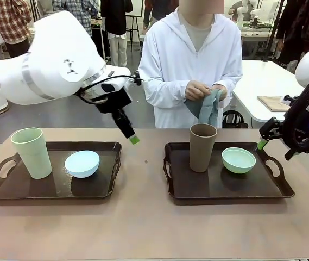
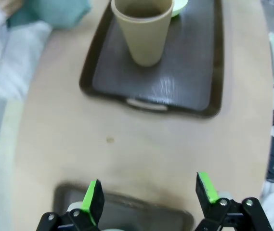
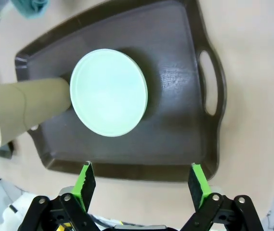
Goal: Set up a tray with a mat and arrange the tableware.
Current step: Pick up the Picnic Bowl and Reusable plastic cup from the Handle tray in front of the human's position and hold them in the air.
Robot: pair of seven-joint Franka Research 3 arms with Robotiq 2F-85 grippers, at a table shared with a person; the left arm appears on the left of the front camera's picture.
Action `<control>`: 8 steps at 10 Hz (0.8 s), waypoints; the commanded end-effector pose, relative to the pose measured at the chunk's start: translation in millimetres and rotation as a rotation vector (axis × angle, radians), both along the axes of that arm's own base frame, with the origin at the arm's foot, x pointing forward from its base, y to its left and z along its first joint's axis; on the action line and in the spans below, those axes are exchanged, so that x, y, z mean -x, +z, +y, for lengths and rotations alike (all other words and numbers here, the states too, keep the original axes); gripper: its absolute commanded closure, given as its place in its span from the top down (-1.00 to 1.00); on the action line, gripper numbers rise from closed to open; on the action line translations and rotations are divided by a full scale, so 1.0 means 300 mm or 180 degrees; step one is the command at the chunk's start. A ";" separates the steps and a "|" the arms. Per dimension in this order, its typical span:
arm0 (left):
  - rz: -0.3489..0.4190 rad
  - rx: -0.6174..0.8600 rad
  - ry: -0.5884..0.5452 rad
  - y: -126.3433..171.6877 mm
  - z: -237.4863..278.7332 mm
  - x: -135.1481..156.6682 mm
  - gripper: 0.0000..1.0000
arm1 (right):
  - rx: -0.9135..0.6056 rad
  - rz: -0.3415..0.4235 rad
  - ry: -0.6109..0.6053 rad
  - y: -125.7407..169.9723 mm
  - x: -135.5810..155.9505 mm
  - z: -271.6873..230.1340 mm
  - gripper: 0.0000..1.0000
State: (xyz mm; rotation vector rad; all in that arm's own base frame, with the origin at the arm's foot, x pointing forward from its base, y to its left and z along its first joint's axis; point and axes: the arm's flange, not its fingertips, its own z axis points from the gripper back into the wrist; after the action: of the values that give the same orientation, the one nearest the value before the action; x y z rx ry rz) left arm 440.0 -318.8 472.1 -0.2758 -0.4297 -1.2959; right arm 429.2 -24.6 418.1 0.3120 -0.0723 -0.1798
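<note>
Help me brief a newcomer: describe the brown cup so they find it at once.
On the table, two dark trays lie side by side; take the tray on the robot's right. The brown cup stands upright on its left half, beside a mint green bowl. It is the only tall brown thing; the other cup is pale green.

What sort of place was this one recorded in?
Probably a robotics lab or open workshop: a white robot arm hangs over the tan table, another white table stands behind, other people beyond.

Green tumbler (image 1: 31,152) and blue bowl (image 1: 82,163), perhaps tilted, stand on left tray (image 1: 56,188); brown tumbler (image 1: 202,147) and mint bowl (image 1: 238,160) on right tray (image 1: 219,188).
</note>
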 end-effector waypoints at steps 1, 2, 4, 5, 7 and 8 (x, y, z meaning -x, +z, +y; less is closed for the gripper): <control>-0.0083 0.0312 -0.0759 -0.073 -0.076 -0.152 1.00 | 0.0290 -0.0015 -0.0192 -0.054 -0.093 0.049 1.00; -0.0049 0.0313 -0.0977 -0.096 -0.113 -0.189 1.00 | 0.0367 0.0012 -0.0189 -0.067 -0.127 0.084 1.00; 0.0050 0.0506 -0.1182 -0.144 -0.182 -0.256 1.00 | 0.0523 0.0061 -0.0120 -0.075 -0.183 0.140 1.00; -0.0009 0.0706 -0.1238 -0.164 -0.209 -0.298 1.00 | 0.0593 0.0073 -0.0089 -0.077 -0.217 0.164 1.00; -0.0070 0.1049 -0.0886 -0.197 -0.246 -0.299 1.00 | 0.0605 0.0099 -0.0081 -0.081 -0.242 0.186 1.00; -0.0090 0.1140 -0.0731 -0.216 -0.246 -0.276 1.00 | 0.0592 0.0103 -0.0090 -0.081 -0.242 0.185 1.00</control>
State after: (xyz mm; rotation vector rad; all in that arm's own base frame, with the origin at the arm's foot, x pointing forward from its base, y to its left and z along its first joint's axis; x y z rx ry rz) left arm 534.2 -397.0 414.0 -0.5987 -0.5997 -1.5015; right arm 498.8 31.0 391.6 0.1452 -0.0771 -0.1836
